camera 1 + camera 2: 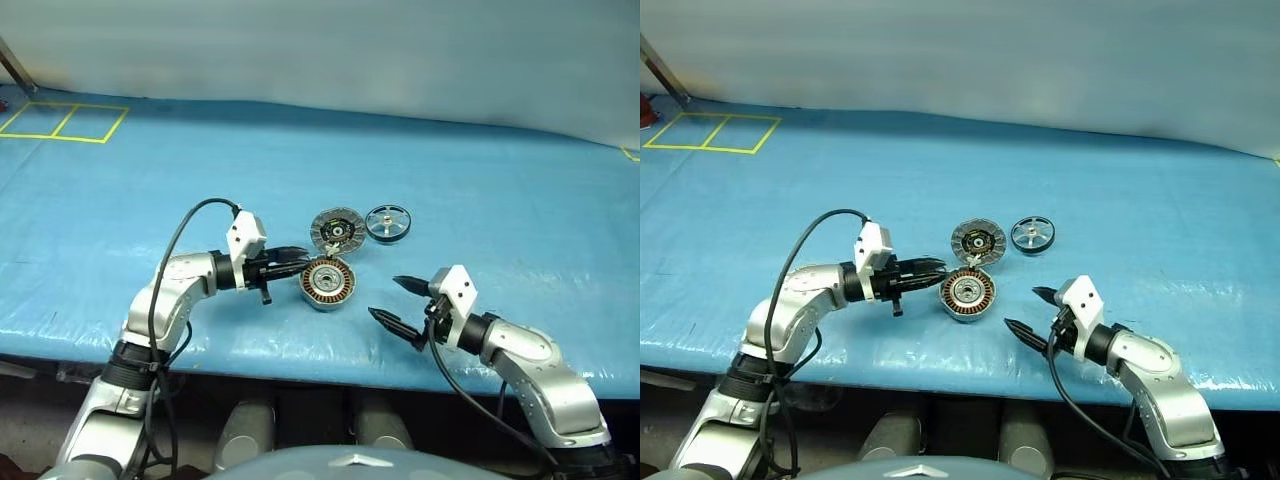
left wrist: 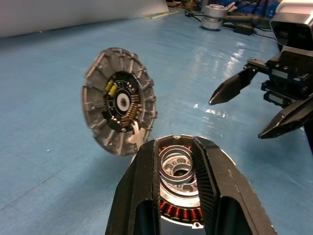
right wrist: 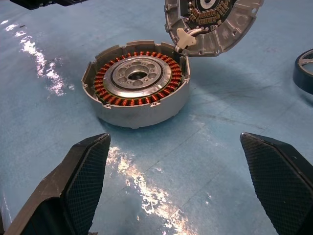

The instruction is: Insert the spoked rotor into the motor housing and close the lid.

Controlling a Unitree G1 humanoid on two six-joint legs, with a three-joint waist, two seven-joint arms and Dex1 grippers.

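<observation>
The motor housing [image 1: 328,283] lies on the blue sheet, its copper windings ringing a silver hub [image 3: 137,74]. Its lid [image 1: 336,230] stands tilted up at the housing's far rim, joined there by a small white piece [image 3: 186,37], dark patterned face showing. The spoked rotor [image 1: 388,222] lies flat to the right of the lid. My left gripper [image 1: 303,262] points right, just short of the housing's left rim, its fingers [image 2: 144,196] a narrow gap apart with a small metal ring between them. My right gripper [image 1: 384,297] hangs wide open and empty, near and to the right of the housing.
A blue sheet [image 1: 500,200] covers the table, whose front edge [image 1: 300,365] runs just below both grippers. Yellow taped squares [image 1: 65,122] mark the far left corner. A pale wall [image 1: 350,50] stands behind the table.
</observation>
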